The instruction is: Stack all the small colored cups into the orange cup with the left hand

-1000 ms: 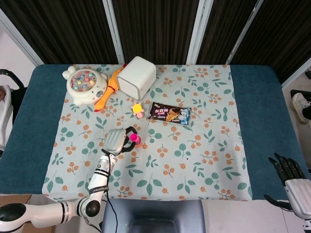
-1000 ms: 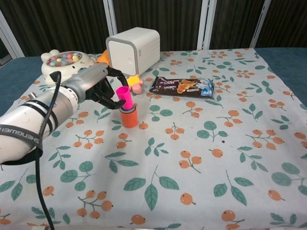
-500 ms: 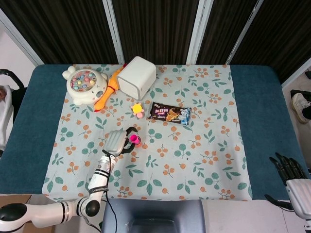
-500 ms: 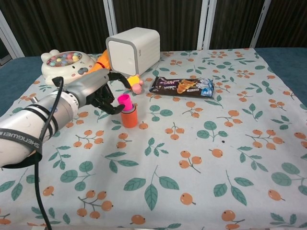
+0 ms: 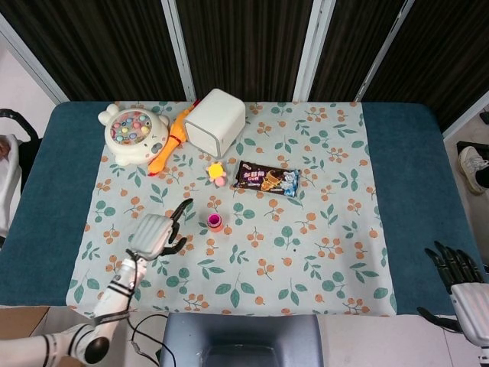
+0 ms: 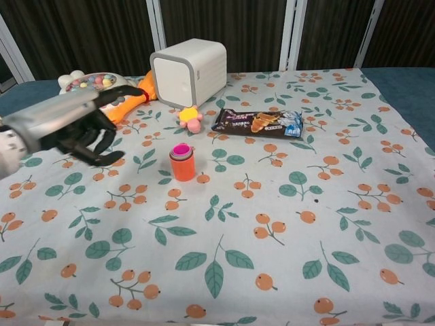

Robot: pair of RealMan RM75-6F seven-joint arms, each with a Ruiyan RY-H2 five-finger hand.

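1. Left robot hand [image 6: 85,132]: empty, fingers apart and loosely curled, hovering over the worktop [image 5: 405,176] to the left of the cups and clear of them.
2. Orange cup [image 6: 182,167]: upright on the floral cloth [image 6: 285,224], left of the worktop centre, about midway between the near and far edges.
3. Pink cup [image 6: 181,150]: nested in the orange cup, only its rim showing above it.
4. Right robot hand [image 5: 458,287]: at the near right corner of the worktop, off the cloth, holding nothing, fingers spread.
5. Far left corner area: fishing-game toy [image 5: 135,134], rubber chicken [image 5: 170,141] beside it, white box [image 5: 215,120] tipped on its side.
6. Between the box and the cups: small yellow-and-pink toy [image 5: 217,173].
7. Snack packet [image 5: 266,179]: flat on the cloth, just right of that toy.
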